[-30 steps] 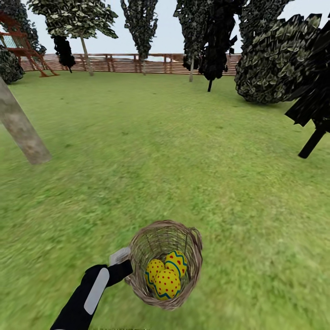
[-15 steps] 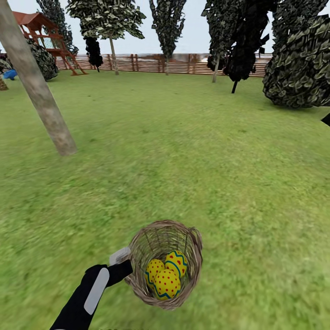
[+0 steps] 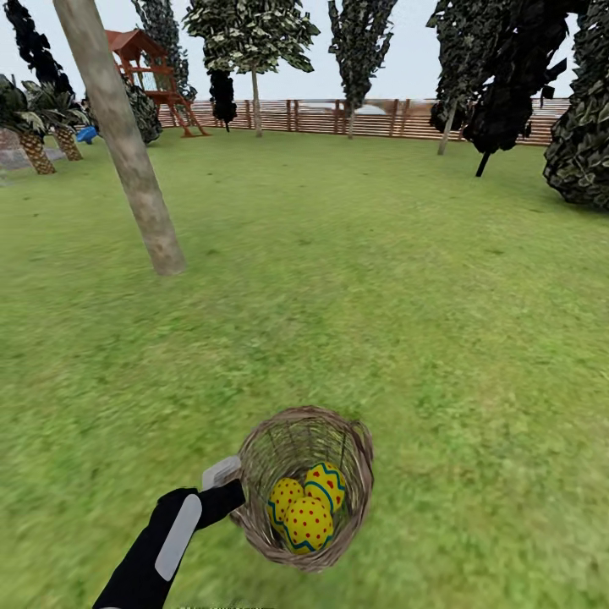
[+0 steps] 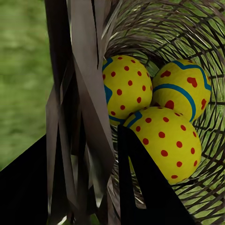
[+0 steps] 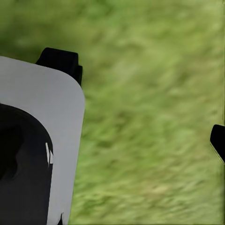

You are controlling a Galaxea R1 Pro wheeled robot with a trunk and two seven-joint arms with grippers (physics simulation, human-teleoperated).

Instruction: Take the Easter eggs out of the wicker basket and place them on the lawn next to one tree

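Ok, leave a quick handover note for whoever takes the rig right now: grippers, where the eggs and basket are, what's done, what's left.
Left gripper: shut on the wicker basket at its rim, carrying it above the lawn.
Right gripper: its fingertips stand apart over grass, holding nothing.
All three Easter eggs sit in the basket.
The bare-trunked tree stands ahead to the left, some way off.
Done: basket picked up. No egg is out yet.
Left: get to the tree, take out each egg and set all three on the grass beside that trunk.
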